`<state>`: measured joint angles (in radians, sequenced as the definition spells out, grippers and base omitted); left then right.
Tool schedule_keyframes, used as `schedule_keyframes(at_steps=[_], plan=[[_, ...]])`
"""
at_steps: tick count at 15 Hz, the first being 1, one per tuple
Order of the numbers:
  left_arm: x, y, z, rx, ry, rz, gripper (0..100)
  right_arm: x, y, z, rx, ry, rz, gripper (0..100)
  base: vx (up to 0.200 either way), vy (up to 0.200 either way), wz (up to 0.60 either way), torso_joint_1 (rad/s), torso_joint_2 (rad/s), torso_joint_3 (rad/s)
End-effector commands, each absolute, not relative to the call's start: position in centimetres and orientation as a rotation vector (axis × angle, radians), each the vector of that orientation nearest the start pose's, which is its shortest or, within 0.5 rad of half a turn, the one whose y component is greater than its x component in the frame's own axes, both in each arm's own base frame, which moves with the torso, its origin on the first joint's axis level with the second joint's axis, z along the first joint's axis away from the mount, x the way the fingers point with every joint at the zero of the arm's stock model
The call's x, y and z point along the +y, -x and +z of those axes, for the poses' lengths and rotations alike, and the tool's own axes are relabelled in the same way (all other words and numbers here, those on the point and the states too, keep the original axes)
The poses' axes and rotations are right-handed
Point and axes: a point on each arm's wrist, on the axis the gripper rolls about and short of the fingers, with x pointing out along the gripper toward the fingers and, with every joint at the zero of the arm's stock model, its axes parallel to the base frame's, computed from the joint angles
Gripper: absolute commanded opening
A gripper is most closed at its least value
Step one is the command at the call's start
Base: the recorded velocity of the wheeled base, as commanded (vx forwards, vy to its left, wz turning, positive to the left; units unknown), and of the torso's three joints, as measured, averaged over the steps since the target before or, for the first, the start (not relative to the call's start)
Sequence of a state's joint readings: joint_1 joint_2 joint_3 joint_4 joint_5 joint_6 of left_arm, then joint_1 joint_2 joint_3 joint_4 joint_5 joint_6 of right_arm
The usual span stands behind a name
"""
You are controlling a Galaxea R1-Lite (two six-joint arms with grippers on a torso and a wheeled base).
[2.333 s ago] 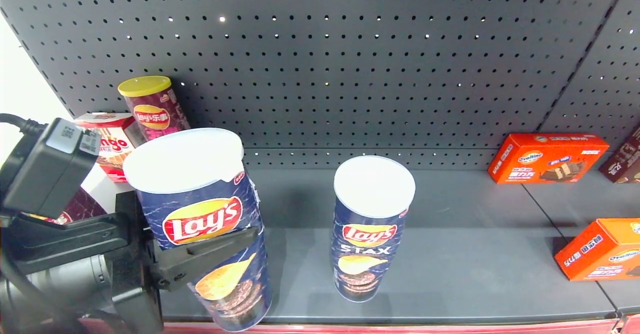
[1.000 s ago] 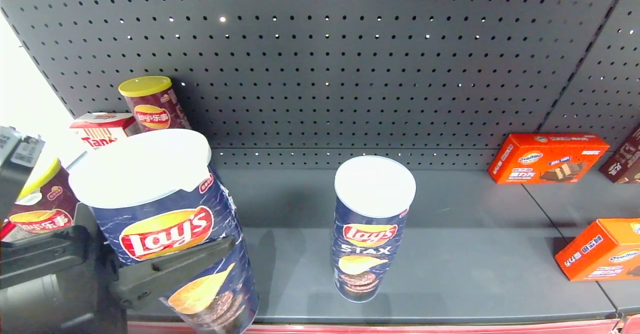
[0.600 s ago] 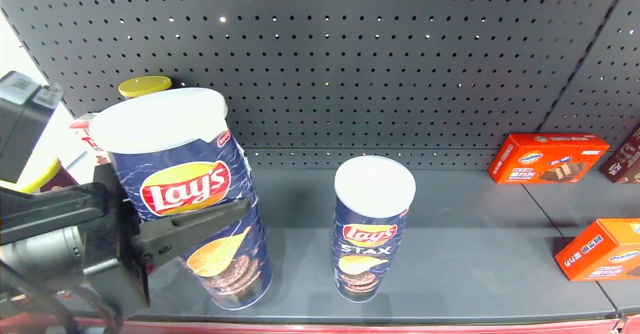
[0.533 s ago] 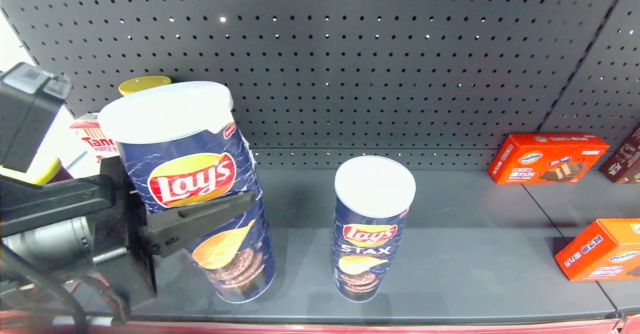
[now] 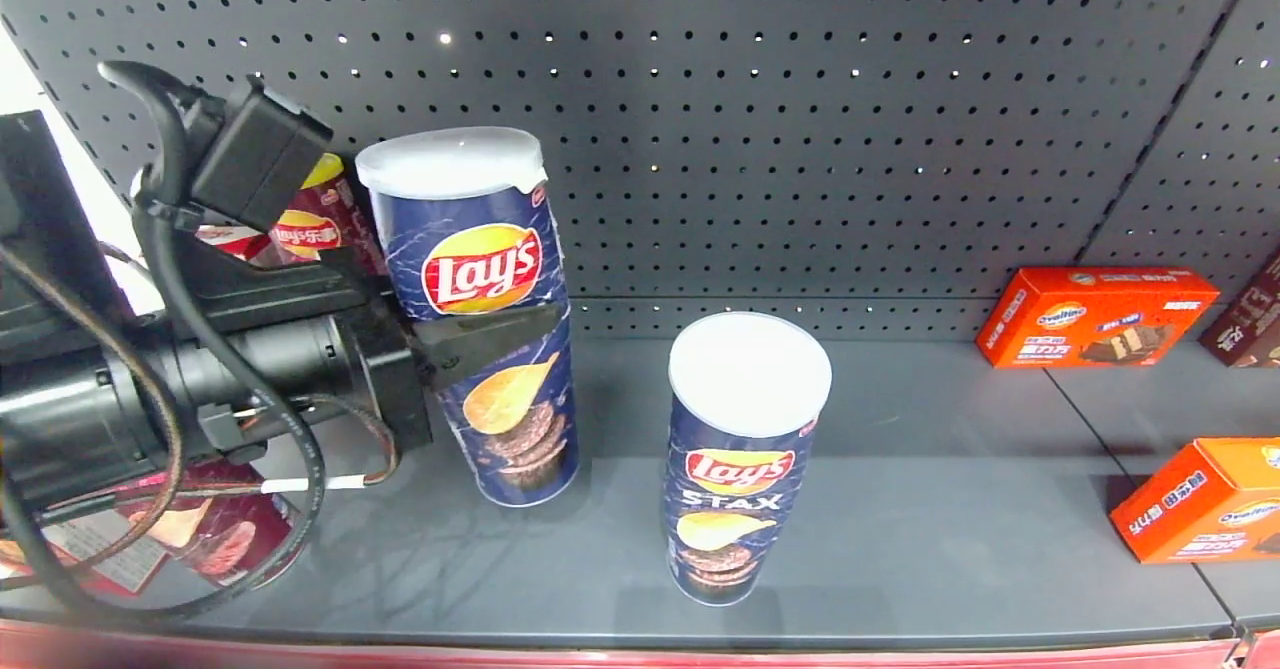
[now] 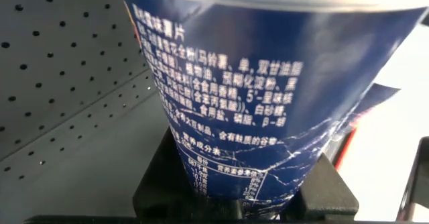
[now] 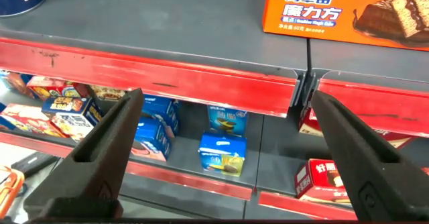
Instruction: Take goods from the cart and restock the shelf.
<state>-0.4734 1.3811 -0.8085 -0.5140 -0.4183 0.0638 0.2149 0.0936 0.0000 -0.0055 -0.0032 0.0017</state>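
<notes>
A tall blue chip can with a white lid (image 5: 470, 249) stands upright over the grey shelf (image 5: 900, 539), back left. My left gripper (image 5: 500, 304) is shut on its middle from the left side. I cannot tell whether its base touches the shelf. In the left wrist view the blue chip can (image 6: 268, 96) looms close, with the left gripper (image 6: 244, 187) clamped round it. A second, identical blue can (image 5: 745, 459) stands free on the shelf to the right and nearer the front. My right gripper (image 7: 231, 160) hangs open below the red shelf edge (image 7: 167, 73), holding nothing.
Behind the left arm stand a maroon can with a yellow lid (image 5: 320, 219) and a red-and-white box (image 5: 225, 239). Another maroon can (image 5: 215, 539) stands at the front left. Orange boxes (image 5: 1095, 314) (image 5: 1200, 499) sit at the right. A pegboard wall (image 5: 700, 129) backs the shelf.
My left gripper has carried the blue can from the front left edge up and back over the shelf. It now stands deeper in, left of the other can, which has not moved.
</notes>
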Motion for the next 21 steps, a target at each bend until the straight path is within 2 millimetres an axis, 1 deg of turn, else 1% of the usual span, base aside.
schedule_keyframes(at_steps=[1, 4, 6, 9, 10, 13, 15, 17, 21], plan=[[-13.0, -23.7, 25.5, 0.056, -0.063, -0.896, 0, -0.3, 1.5, 7.8, 0.092, 0.008, 0.211, 100, 0.0, 0.0, 0.0, 0.0, 0.0, 0.0], [-14.2, -26.1, 25.6, 0.057, -0.062, -0.892, 0, -0.3, 1.5, 7.8, 0.092, 0.008, 0.211, 100, 0.0, 0.0, 0.0, 0.0, 0.0, 0.0], [-15.4, -28.1, 25.3, 0.05, -0.067, -0.893, 0, -0.3, 1.5, 7.8, 0.092, 0.008, 0.211, 100, 0.0, 0.0, 0.0, 0.0, 0.0, 0.0], [-16.2, -30.3, 25.0, 0.033, -0.062, -0.88, 0, -0.3, 1.5, 7.8, 0.092, 0.008, 0.211, 100, 0.0, 0.0, 0.0, 0.0, 0.0, 0.0], [-16.4, -30.7, 25.0, 0.033, -0.059, -0.882, 0, -0.3, 1.5, 7.8, 0.092, 0.008, 0.211, 100, 0.0, 0.0, 0.0, 0.0, 0.0, 0.0], [-17.0, -31.7, 24.1, 0.043, -0.068, -0.885, 0, -0.3, 1.5, 7.8, 0.092, 0.008, 0.211, 100, 0.0, 0.0, 0.0, 0.0, 0.0, 0.0], [-17.3, -32.4, 23.0, 0.065, -0.07, -0.888, 0, -0.3, 1.5, 7.8, 0.092, 0.008, 0.211, 100, 0.0, 0.0, 0.0, 0.0, 0.0, 0.0], [-17.5, -32.8, 22.6, 0.049, -0.066, -0.887, 0, -0.3, 1.5, 7.8, 0.092, 0.008, 0.211, 100, 0.0, 0.0, 0.0, 0.0, 0.0, 0.0], [-18.2, -34.2, 21.2, 0.024, -0.064, -0.888, 0, -0.3, 1.5, 7.8, 0.092, 0.008, 0.211, 100, 0.0, 0.0, 0.0, 0.0, 0.0, 0.0]])
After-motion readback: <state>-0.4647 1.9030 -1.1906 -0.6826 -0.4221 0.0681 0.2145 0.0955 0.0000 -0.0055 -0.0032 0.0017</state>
